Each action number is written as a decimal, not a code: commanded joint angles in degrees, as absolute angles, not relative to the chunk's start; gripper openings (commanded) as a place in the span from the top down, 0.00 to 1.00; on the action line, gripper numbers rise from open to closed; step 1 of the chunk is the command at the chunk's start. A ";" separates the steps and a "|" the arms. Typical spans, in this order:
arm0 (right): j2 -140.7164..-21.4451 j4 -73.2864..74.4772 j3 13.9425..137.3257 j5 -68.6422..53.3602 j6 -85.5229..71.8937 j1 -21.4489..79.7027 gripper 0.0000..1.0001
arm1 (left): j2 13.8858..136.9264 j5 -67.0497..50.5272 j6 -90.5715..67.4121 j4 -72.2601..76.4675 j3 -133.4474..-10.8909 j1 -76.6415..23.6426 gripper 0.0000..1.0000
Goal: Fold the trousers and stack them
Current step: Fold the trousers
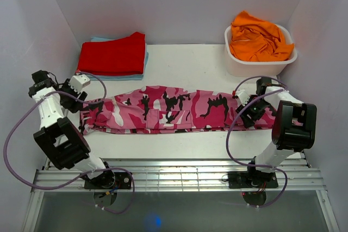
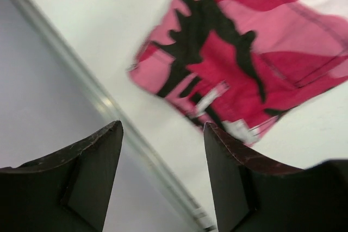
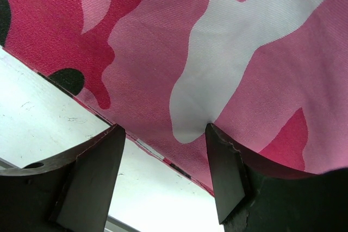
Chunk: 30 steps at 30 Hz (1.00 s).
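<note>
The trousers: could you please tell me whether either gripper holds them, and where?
Nothing is held. The left gripper is open beside the left end of the trousers; the right gripper is open over their right end.

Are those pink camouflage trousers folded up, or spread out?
Spread out lengthwise: the trousers lie as one long flat strip across the table, not gathered into a bundle. Whether one leg lies over the other, cannot tell.

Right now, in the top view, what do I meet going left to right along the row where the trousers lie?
left gripper, open → trousers, laid out lengthwise → right gripper, open over the trousers' right end.
</note>
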<state>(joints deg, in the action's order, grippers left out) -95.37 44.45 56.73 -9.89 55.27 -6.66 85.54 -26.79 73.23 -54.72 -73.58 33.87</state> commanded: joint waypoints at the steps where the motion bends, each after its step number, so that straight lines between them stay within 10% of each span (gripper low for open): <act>1: -99.05 44.56 54.31 -5.27 55.37 -7.74 0.32 | 90.77 -34.88 61.47 -63.10 -72.87 33.75 0.32; 7: -99.67 44.91 54.58 -4.75 55.37 -7.82 0.33 | 98.25 -31.30 50.55 -55.30 -62.59 33.66 0.48; 30: -96.94 44.21 51.33 -6.59 55.73 -7.47 0.34 | 93.96 -34.96 23.20 -51.59 -66.63 37.88 0.16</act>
<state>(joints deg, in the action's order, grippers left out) -93.89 42.54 54.94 -9.23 56.01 -6.68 97.84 -29.23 24.49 -50.54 -68.69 37.71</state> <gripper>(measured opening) 0.658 0.828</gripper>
